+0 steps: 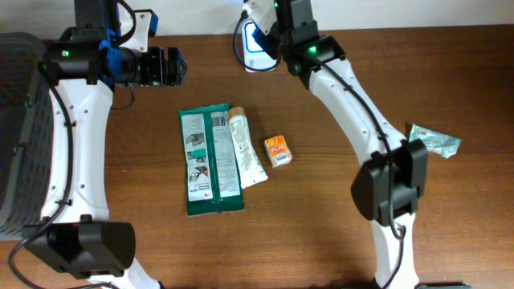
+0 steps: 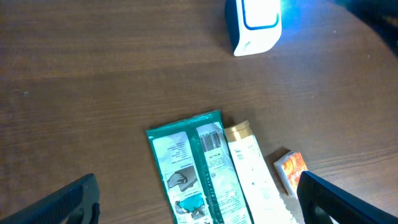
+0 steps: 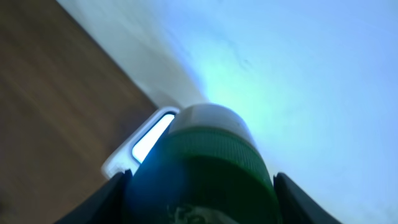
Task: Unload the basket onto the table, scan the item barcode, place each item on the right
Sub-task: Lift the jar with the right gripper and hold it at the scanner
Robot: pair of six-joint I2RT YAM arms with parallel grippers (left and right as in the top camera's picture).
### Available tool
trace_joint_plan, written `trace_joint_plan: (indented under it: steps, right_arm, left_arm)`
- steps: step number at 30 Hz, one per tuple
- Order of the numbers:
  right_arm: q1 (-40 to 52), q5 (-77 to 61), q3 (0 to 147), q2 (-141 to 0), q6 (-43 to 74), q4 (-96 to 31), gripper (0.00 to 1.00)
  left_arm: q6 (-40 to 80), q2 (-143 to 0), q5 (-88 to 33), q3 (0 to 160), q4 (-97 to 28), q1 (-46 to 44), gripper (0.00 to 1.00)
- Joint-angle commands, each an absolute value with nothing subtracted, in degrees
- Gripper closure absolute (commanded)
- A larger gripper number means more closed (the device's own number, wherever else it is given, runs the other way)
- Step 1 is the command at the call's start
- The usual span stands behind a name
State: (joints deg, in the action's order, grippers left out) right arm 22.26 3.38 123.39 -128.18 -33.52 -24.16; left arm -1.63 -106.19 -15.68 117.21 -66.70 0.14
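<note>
My right gripper (image 3: 202,190) is shut on an item with a ribbed dark green cap (image 3: 205,162), which fills the space between both fingers. It is held just in front of the white barcode scanner (image 3: 144,142), whose window glows blue-white. In the overhead view the right gripper (image 1: 263,20) is at the table's far edge, over the scanner (image 1: 255,42). My left gripper (image 1: 172,66) hovers open and holds nothing, left of the scanner; in its wrist view the left gripper (image 2: 202,202) hangs above the table with the scanner (image 2: 254,26) far ahead.
A green packet (image 1: 210,160) lies mid-table with a white tube (image 1: 246,150) against its right side and a small orange box (image 1: 278,150) beyond. A crumpled teal wrapper (image 1: 434,143) lies at the right. A dark basket (image 1: 16,136) stands at the left edge.
</note>
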Motion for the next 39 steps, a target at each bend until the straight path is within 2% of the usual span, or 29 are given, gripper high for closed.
trace_joint_plan:
  steps: [1, 5, 6, 9, 18, 22, 27, 29, 32, 35, 39]
  right_arm:
    - [22.0, 6.57, 123.37, -132.57, -49.89, -17.17, 0.51]
    - [22.0, 7.35, 123.37, -136.4, -60.07, -8.23, 0.5]
    - [22.0, 7.35, 123.37, -136.97, -63.57, -6.85, 0.46]
    - [22.0, 7.33, 123.37, -137.27, -68.2, -4.91, 0.45]
    - [22.46, 7.11, 123.37, -137.27, -68.51, -5.52, 0.45]
    - [22.98, 3.9, 123.37, -136.42, -62.96, -8.27, 0.45]
    - [22.96, -3.97, 123.44, -129.99, -50.0, -17.47, 0.46]
    - [22.76, -11.42, 123.44, -124.62, -40.56, -24.99, 0.44]
    - [22.65, -20.32, 123.44, -119.13, -34.57, -35.94, 0.45]
    - [22.41, -21.23, 123.44, -115.72, -29.65, -49.71, 0.46]
    - [22.44, -15.66, 123.31, -116.36, -29.52, -70.37, 0.49]
  left_arm:
    - [-1.06, -105.84, -16.12, 117.36, -66.74, 0.19, 0.01]
    - [-1.06, -105.84, -16.12, 117.36, -66.74, 0.19, 0.01]
    - [-1.06, -105.84, -16.12, 117.36, -66.74, 0.19, 0.01]
    - [-1.06, -105.84, -16.12, 117.36, -66.74, 0.19, 0.01]
    - [-1.06, -105.84, -16.12, 117.36, -66.74, 0.19, 0.01]
    - [-1.06, -105.84, -16.14, 117.36, -66.74, 0.19, 0.01]
    - [-1.06, -105.84, -16.12, 117.36, -66.74, 0.19, 0.01]
    - [-1.06, -105.84, -16.12, 117.36, -66.74, 0.19, 0.01]
    - [-1.06, -105.84, -16.12, 117.36, -66.74, 0.19, 0.01]
    - [-1.06, -105.84, -16.12, 117.36, -66.74, 0.19, 0.01]
    - [-1.06, -105.84, -16.12, 117.36, -66.74, 0.19, 0.01]
